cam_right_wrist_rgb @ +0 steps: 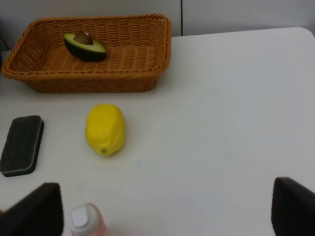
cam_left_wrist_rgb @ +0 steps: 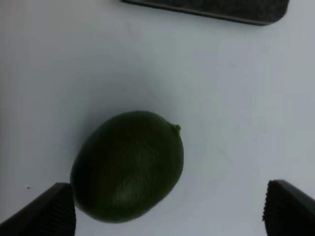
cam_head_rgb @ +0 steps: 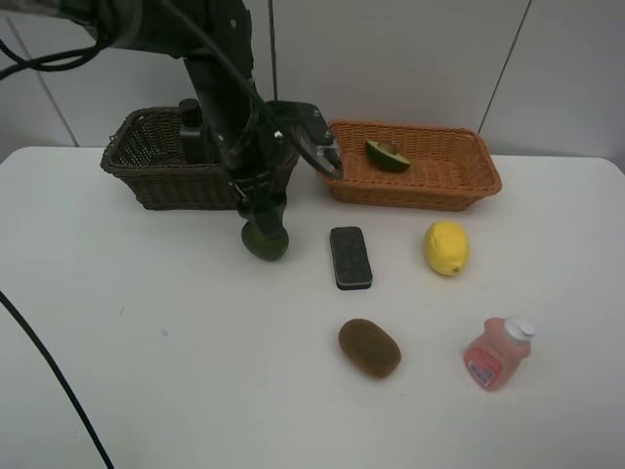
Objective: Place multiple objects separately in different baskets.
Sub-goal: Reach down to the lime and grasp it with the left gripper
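Observation:
A whole green avocado (cam_head_rgb: pixel 266 243) (cam_left_wrist_rgb: pixel 129 164) lies on the white table in front of the dark brown basket (cam_head_rgb: pixel 146 168). My left gripper (cam_head_rgb: pixel 264 217) (cam_left_wrist_rgb: pixel 170 209) hangs just above it, open, its fingertips (cam_left_wrist_rgb: pixel 49 211) on either side of the fruit without closing on it. The orange-tan basket (cam_head_rgb: pixel 459 176) (cam_right_wrist_rgb: pixel 147 64) holds a halved avocado (cam_head_rgb: pixel 388 154) (cam_right_wrist_rgb: pixel 84 45). On the table lie a black eraser (cam_head_rgb: pixel 351 257) (cam_right_wrist_rgb: pixel 22 145), a yellow lemon (cam_head_rgb: pixel 446 247) (cam_right_wrist_rgb: pixel 105 129), a brown kiwi (cam_head_rgb: pixel 369 348) and a pink white-capped bottle (cam_head_rgb: pixel 498 354) (cam_right_wrist_rgb: pixel 86 219). My right gripper (cam_right_wrist_rgb: pixel 165 209) is open and empty, and out of the exterior view.
The left arm (cam_head_rgb: pixel 220 88) crosses in front of the dark basket and hides part of its inside, where a dark shape (cam_head_rgb: pixel 191 129) stands. A black cable (cam_head_rgb: pixel 49 371) runs over the table's left front. The two baskets stand side by side at the back.

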